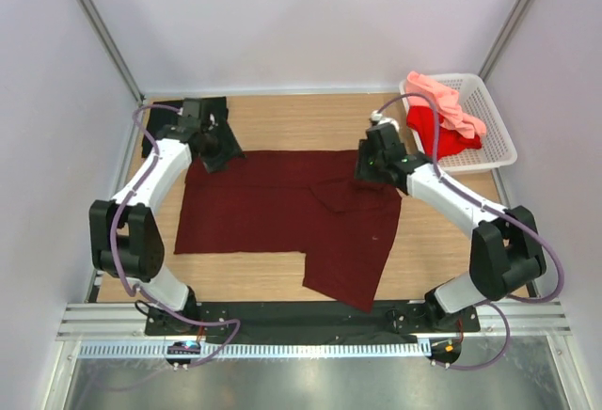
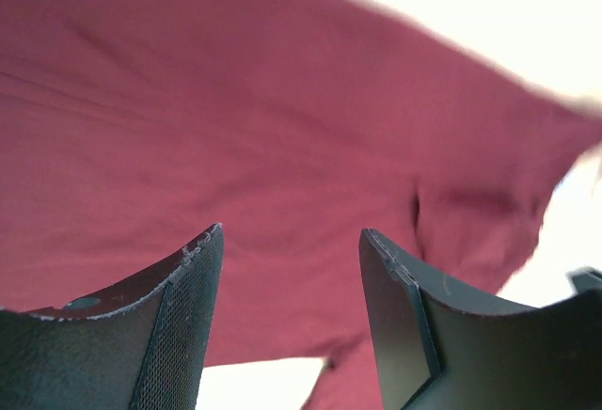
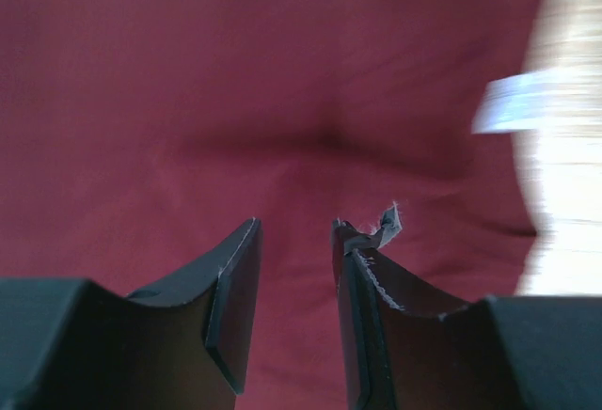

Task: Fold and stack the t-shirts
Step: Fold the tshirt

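Left gripper [image 1: 218,158] at ten o'clock, right gripper [image 1: 369,167] at two, both spread empty over maroon t-shirt [image 1: 282,212] mid-table; seemingly barely begun, with pink t-shirt [image 1: 442,98] and red t-shirt [image 1: 440,134] unfolded in basket [image 1: 506,151] at one o'clock.

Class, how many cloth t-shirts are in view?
3: dark maroon t-shirt spread on the table; salmon pink t-shirt and bright red t-shirt in the white lattice basket. Black shape by the left arm may be another.

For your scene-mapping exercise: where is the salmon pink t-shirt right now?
In the top view, the salmon pink t-shirt lies at the far right, draped over the bright red t-shirt in the white basket.
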Robot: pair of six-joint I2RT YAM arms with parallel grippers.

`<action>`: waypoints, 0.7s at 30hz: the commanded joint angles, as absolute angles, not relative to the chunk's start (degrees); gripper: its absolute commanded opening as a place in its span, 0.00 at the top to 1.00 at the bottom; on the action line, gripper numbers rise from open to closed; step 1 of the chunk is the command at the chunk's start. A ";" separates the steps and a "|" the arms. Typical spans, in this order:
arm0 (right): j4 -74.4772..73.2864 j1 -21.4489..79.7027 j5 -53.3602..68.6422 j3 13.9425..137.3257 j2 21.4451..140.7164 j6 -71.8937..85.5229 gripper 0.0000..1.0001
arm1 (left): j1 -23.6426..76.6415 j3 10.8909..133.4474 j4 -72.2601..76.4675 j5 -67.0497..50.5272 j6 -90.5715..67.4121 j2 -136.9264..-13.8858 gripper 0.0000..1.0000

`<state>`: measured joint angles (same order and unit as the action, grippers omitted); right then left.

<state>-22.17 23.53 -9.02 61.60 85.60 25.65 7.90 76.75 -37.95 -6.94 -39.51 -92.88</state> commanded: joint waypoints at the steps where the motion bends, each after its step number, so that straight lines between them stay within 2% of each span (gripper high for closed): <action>1: -19.26 30.49 -4.13 57.93 85.43 18.65 0.57 | 9.23 71.83 -34.54 -13.96 -38.94 -90.80 0.39; 10: -13.80 41.83 -7.98 58.61 92.45 11.08 0.62 | 0.28 64.34 -35.33 -17.13 -39.20 -88.16 0.39; 21: -13.80 41.84 -12.91 62.40 100.98 8.70 0.60 | -2.28 63.46 -36.30 -16.79 -37.27 -87.71 0.39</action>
